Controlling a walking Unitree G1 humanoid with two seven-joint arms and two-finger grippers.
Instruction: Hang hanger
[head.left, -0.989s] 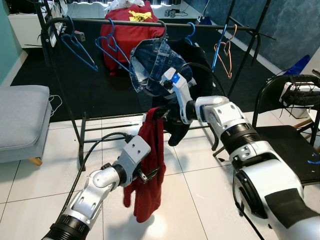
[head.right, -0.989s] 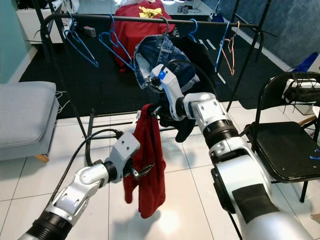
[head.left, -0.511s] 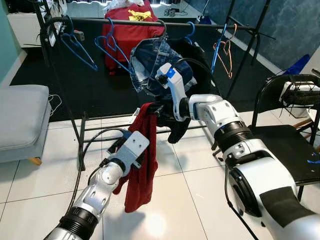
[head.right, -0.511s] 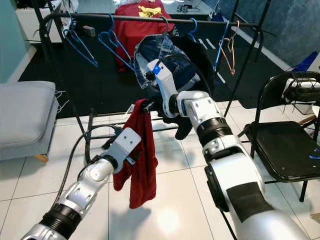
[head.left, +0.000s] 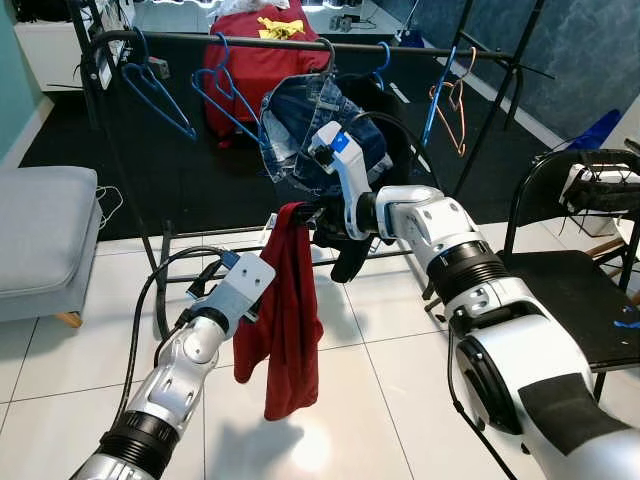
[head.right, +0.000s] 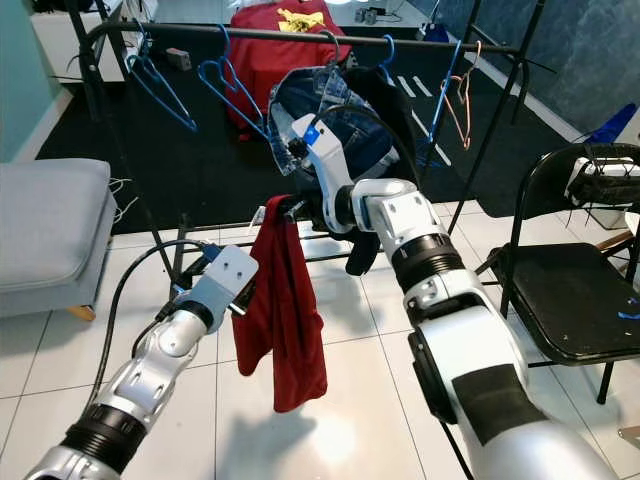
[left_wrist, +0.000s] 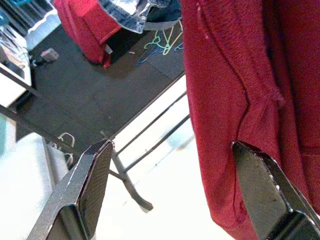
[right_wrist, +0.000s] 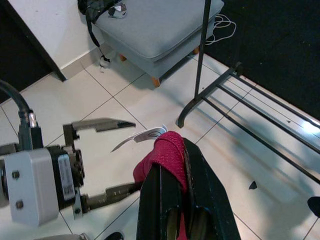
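Holding: the right gripper (right_wrist: 175, 200) has its fingers clamped on the top of the red garment (head.left: 290, 320), the cloth bunched between them; the garment hangs down freely from there, above the white tile floor (head.left: 60, 370).
Hanger: no hanger can be made out under the red cloth, so I cannot tell whether the garment sits on one; the clothes rack rail (head.left: 250, 43) above carries blue hangers (head.left: 160, 95), a denim piece (head.left: 305, 120) and an orange hanger (head.left: 452, 110).
Left side: the left gripper (left_wrist: 170, 185) has its fingers spread apart, one at the garment's edge and the other out over the floor, gripping nothing.
Changed: a second ago the left gripper was beside the garment's middle; it has moved sideways and now sits at the left edge, below and to the left of the right gripper. The right gripper has kept its pinch and drifted slightly up and toward the rail, and the red cloth hangs straighter than it did.
Meaning: the load rests on the right arm alone, with the left free to steady or spread the cloth.
Progress: the garment is below the rail, in front of the denim, not yet hung.
Next: likely a lift toward a free stretch of rail between the blue hangers and the denim.
Risk: the cloth could slip from so narrow a pinch.
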